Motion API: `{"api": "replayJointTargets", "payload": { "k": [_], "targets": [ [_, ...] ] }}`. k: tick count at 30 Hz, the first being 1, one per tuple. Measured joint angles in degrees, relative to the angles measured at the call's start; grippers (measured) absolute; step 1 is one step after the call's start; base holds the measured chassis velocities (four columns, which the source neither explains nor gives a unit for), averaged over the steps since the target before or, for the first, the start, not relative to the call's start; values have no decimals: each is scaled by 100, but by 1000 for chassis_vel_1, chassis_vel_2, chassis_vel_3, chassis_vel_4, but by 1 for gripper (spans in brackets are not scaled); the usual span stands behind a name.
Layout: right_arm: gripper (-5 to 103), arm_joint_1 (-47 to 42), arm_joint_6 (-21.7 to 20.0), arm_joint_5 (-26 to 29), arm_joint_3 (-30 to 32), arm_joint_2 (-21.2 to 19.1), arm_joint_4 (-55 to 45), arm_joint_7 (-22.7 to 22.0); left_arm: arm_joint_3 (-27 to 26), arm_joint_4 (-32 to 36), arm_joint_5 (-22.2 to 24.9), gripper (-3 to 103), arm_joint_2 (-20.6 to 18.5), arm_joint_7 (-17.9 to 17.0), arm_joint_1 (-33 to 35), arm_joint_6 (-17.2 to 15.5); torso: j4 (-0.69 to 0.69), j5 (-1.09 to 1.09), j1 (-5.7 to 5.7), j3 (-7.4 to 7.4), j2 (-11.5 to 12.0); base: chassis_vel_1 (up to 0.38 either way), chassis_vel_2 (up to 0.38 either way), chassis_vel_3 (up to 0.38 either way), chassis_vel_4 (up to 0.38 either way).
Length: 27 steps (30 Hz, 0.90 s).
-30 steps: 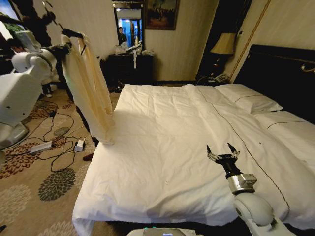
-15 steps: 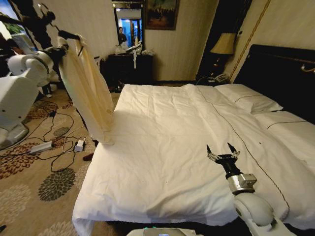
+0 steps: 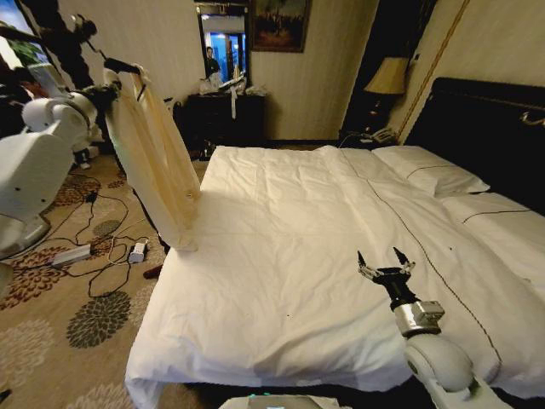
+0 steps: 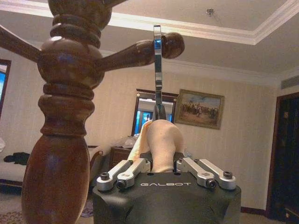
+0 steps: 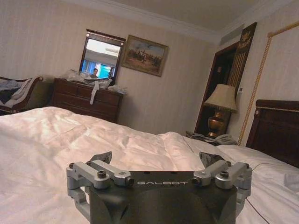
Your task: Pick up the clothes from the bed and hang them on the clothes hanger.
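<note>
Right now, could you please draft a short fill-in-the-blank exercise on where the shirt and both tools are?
1. The cream shirt hangs on the black ____, held up by the left tool.
2. Its metal hook is beside a peg of a wooden ____.
3. The right tool hovers over the bed with its fingers ____.

Missing words: hanger; coat stand; open

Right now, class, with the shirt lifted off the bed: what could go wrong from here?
1. The hanger's metal hook is beside a peg of the wooden coat stand; it could miss the peg and drop.
2. The shirt hangs long from the left gripper, its hem near the bed edge, and may snag there.
3. The right gripper idles open over the duvet.
</note>
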<state>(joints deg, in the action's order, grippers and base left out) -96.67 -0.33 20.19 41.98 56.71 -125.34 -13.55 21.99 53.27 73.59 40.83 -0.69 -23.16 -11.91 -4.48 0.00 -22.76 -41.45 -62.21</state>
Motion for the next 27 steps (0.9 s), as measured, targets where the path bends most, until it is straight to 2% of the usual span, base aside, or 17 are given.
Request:
{"api": "replayJointTargets", "payload": {
  "k": [4, 13, 26, 27],
  "targets": [
    [100, 0, 0, 0, 0, 0, 0, 0, -3, 26, 0, 18, -29, 9, 36, 0, 3, 0, 0, 0, 0, 0, 0, 0, 0],
    [100, 0, 0, 0, 0, 0, 0, 0, -66, 85, -23, 18, -12, -30, 128, -12, 1, 0, 0, 0, 0, 0, 0, 0, 0],
    [100, 0, 0, 0, 0, 0, 0, 0, -260, 344, -21, 18, -68, -312, 255, -279, 1, 1, 0, 1, -1, 0, 0, 0, 0],
    [100, 0, 0, 0, 0, 0, 0, 0, -260, 360, -20, 15, -78, -324, 254, -291, 1, 1, 0, 0, 0, 0, 0, 0, 0]
  ]
}}
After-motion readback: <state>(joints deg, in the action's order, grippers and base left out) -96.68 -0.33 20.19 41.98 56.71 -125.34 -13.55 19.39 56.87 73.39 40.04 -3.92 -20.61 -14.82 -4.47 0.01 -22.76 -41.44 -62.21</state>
